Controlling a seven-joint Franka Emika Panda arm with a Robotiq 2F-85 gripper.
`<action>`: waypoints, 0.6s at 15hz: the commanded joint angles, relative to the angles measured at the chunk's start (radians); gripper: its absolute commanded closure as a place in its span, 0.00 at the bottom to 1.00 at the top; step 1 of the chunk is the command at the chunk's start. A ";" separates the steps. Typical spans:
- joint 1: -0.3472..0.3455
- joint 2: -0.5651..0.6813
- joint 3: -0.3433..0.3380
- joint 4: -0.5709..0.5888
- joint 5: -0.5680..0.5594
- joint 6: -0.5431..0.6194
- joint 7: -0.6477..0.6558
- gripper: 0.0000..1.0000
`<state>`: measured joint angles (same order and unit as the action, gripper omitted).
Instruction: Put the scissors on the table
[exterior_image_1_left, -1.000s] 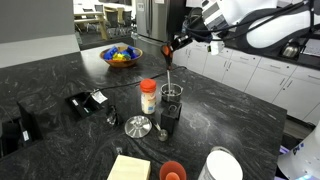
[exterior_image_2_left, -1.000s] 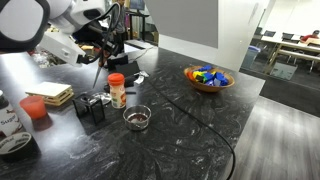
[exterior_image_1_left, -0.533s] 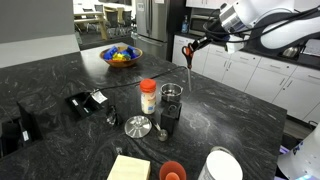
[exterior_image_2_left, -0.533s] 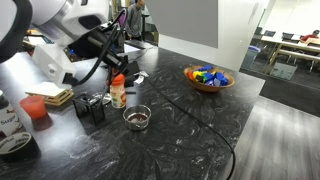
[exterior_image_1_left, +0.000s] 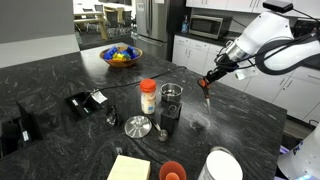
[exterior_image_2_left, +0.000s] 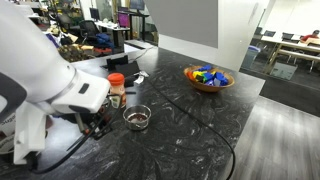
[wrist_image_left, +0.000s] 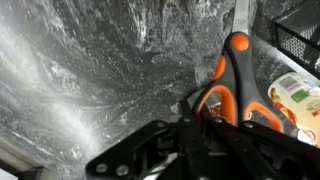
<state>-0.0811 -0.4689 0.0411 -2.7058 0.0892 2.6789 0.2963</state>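
Wide black table (exterior_image_1_left: 60, 80) with thin white veins. Above its edge on the side of the white cabinets (exterior_image_1_left: 250, 75), gripper (exterior_image_1_left: 211, 79) clamped on the orange handles of the scissors (wrist_image_left: 235, 60). Scissors up in the air, not touching the table, blades pointing away from the gripper.

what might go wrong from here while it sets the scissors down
1. The claw seems to grip the small scissors with red-orange handles at the handles, clear above the black stone-look table. If it lets go from there, they could bounce or slide on the hard top.
2. The clear cup and the white bottle with orange lid stand close by. A drift toward them on the way down might knock one over.
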 joint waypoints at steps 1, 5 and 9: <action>0.017 -0.015 -0.012 -0.047 0.058 -0.045 0.022 0.98; 0.058 0.007 -0.024 -0.072 0.133 -0.102 0.004 0.98; 0.075 0.023 -0.028 -0.067 0.178 -0.167 0.003 0.64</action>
<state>-0.0221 -0.4545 0.0324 -2.7865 0.2315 2.5482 0.3074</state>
